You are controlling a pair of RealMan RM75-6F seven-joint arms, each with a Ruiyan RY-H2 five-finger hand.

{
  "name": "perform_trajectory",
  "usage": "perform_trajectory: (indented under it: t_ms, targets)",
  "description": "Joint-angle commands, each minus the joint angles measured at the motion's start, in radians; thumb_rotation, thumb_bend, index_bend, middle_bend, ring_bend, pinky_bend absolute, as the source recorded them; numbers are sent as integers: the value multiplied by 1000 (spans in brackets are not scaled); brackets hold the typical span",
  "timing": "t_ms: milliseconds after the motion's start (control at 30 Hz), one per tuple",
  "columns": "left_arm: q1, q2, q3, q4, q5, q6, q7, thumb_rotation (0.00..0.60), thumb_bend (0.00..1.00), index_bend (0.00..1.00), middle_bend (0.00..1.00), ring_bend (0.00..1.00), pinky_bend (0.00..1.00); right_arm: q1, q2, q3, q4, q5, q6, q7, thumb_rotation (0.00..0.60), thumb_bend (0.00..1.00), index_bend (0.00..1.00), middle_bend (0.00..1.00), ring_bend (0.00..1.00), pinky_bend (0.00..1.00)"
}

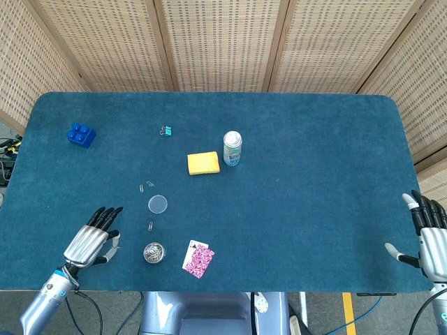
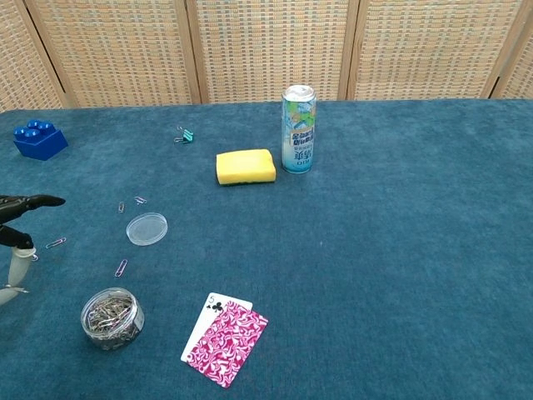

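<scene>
My left hand (image 1: 91, 239) hovers near the table's front left edge, fingers stretched forward and apart, holding a paper clip. The chest view shows it at the left border (image 2: 17, 233), raised above a loose paper clip (image 2: 56, 242). Just right of it stands a small clear jar of paper clips (image 1: 154, 252) (image 2: 112, 317). The jar's round clear lid (image 1: 158, 204) (image 2: 146, 228) lies flat beyond it. My right hand (image 1: 431, 241) is at the front right corner, fingers spread and empty; only the head view shows it.
Two playing cards (image 1: 198, 259) (image 2: 225, 332) lie near the front edge. A yellow sponge (image 1: 203, 162) and an upright can (image 1: 232, 148) sit mid-table. A blue brick (image 1: 82, 135) is far left, a teal binder clip (image 1: 166, 130) behind. Several loose clips (image 2: 122, 267) are scattered near the lid.
</scene>
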Motion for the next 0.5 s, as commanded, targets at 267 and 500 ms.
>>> perform_trajectory:
  t_ms: [267,500]
  targets:
    - [-41,50,-25,-154,20,-13,126,600,368,610,0,0,0,1,4,3,3,6,-4,12,600,0,0,0,0,0]
    - [-60,7,-17,-176,-6,-79,247,600,369,610,0,0,0,0,4,1,4,2,-2,13,600,0,0,0,0,0]
